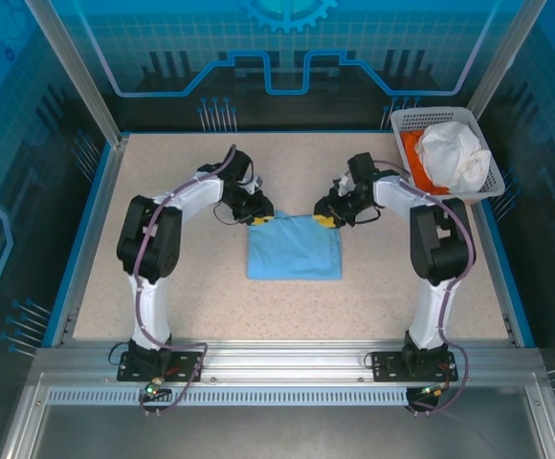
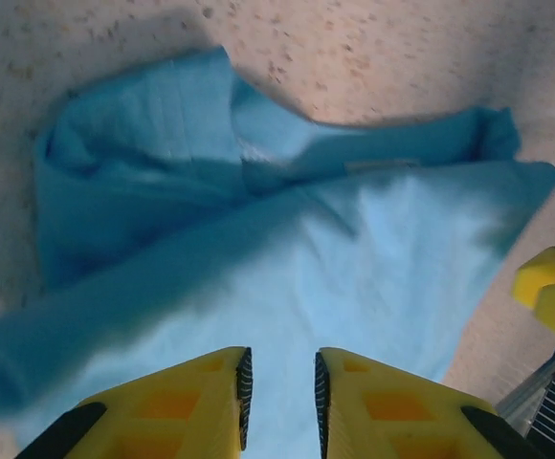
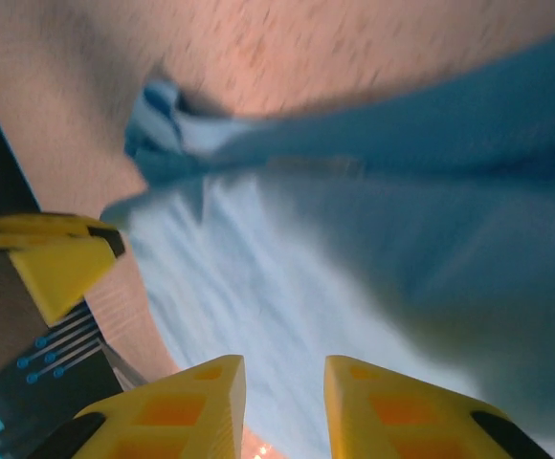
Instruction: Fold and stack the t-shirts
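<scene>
The left gripper (image 2: pixel 279 371) has its yellow fingers (image 2: pixel 201 406) standing a narrow slit apart, with pale blue cloth showing in the slit; whether any fold is pinched there I cannot tell. The right gripper (image 3: pixel 284 381) shows the same: two yellow fingers (image 3: pixel 187 406) slightly parted over blue cloth, grip or no grip not readable, since that view is blurred. Both tips sit at the far edge of the light blue t-shirt (image 1: pixel 294 251), the left one at its far left corner and the right one at its far right corner, close enough that each wrist view catches a yellow piece of the other arm. The light blue t-shirt lies folded into a rough rectangle, smooth over its near part and bunched into ridges along the far edge under the fingers. It rests on the table (image 1: pixel 172 263), a beige surface with fine dark speckles, which lies bare to the left, to the right and on the near side of the shirt. Far right of the shirt, a white lattice basket (image 1: pixel 404 119) holds a crumpled white t-shirt (image 1: pixel 457 158) on top of an orange t-shirt (image 1: pixel 412 153). A blue rim (image 1: pixel 88 239) bounds the table, a grey metal rail (image 1: pixel 287 361) runs on the near side of the shirt, and translucent blue panels (image 1: pixel 163 48) with line patterns wall the far side.
</scene>
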